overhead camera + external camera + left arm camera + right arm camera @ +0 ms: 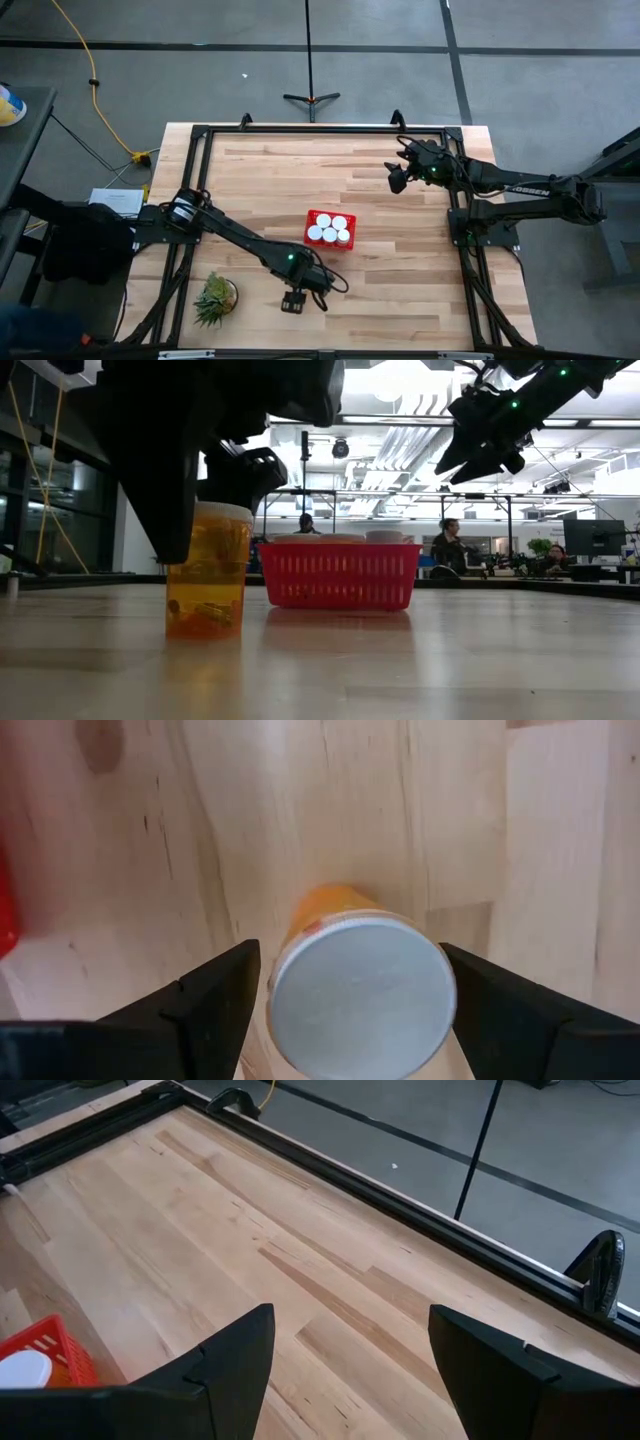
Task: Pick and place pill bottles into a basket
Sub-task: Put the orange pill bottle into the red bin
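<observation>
One pill bottle (207,575) with an orange body and a white cap (360,995) stands upright on its base on the table near the front edge. My left gripper (295,300) is above it, fingers pointing down. It is open, with one finger close on each side of the cap (350,948). The gripper hides the bottle in the high view. The red basket (312,215) sits mid-table with several white-capped bottles (330,230) upright inside. My right gripper (397,180) is open and empty, held high over the table's far right part.
A small green spiky plant (215,298) stands near the front left, just left of my left gripper. A black frame (300,130) runs around the table. Bare wood lies between the basket and my right gripper. People sit in the room beyond the table (447,545).
</observation>
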Tool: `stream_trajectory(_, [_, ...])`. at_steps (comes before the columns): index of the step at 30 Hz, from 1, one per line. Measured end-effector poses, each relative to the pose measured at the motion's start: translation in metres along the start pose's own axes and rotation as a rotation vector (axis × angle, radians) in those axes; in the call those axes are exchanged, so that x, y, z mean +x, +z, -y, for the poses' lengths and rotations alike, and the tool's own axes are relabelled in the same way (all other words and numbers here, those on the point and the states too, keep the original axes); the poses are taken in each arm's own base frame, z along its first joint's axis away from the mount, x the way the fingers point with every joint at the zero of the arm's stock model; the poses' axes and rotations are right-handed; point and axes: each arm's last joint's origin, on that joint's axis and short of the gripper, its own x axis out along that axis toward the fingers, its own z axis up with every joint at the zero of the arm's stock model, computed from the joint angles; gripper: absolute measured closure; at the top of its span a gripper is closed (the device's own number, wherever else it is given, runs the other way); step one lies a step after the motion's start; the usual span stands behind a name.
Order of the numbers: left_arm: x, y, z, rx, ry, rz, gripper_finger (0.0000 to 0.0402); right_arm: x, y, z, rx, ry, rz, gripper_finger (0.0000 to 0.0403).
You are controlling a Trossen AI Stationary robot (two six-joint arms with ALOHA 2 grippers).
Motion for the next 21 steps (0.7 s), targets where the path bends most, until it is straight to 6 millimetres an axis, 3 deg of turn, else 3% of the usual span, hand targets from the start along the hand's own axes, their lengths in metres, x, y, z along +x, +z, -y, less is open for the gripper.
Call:
stream_trajectory(12, [-0.0002, 0.0003, 0.0, 0.042, 0.001, 0.004, 0.0076, 0.0, 0.0, -0.0001, 0.0, 0.0, 0.0, 0.0147])
stream_trajectory(21, [-0.0002, 0.0003, -0.0002, 0.068, -0.01, 0.001, 0.0153, 0.0, 0.0, 0.0, 0.0, 0.0, 0.0, 0.0147])
